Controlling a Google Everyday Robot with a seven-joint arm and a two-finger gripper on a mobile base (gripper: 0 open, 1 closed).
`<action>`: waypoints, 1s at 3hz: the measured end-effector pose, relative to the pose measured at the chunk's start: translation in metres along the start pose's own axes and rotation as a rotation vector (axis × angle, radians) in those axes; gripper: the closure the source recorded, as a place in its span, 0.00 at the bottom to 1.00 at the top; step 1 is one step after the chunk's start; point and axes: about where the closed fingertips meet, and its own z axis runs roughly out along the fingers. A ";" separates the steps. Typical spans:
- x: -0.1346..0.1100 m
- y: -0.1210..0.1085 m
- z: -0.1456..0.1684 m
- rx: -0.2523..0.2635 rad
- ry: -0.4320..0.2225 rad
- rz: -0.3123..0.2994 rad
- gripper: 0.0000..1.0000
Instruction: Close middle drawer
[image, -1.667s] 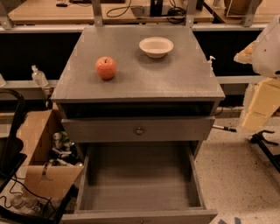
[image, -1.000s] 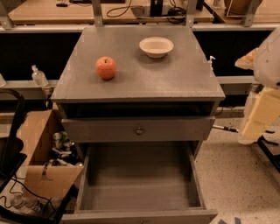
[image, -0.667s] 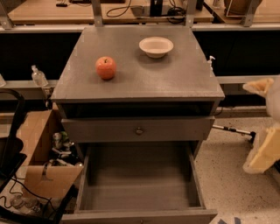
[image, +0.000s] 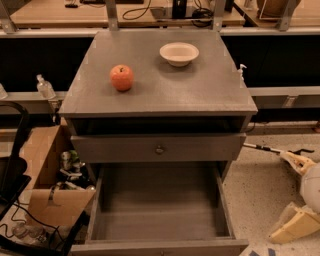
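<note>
The middle drawer (image: 159, 207) of the grey cabinet is pulled far out towards me. Its deep box is empty, and its front (image: 160, 247) lies at the bottom edge of the view with the knob hidden. Above it, the top drawer (image: 125, 148) with a small round knob sits nearly shut under a dark gap. The lowest drawer is hidden beneath. My gripper (image: 296, 226), on a cream and white arm, is low at the right edge, to the right of the open drawer and apart from it.
An orange-red apple (image: 122, 77) and a white bowl (image: 179, 53) rest on the cabinet top (image: 210, 85). An open cardboard box (image: 47, 170) of clutter and a black cart frame (image: 15, 150) stand on the left. A thin pole (image: 272, 148) lies on the speckled floor at the right.
My arm has dropped from beside the cabinet top at the right to near the floor, beside the open drawer. The drawers, apple and bowl have not moved.
</note>
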 end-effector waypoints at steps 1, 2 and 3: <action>0.026 -0.003 0.034 -0.005 -0.044 0.092 0.00; 0.029 -0.002 0.039 -0.016 -0.047 0.098 0.00; 0.034 0.008 0.058 -0.037 -0.018 0.106 0.00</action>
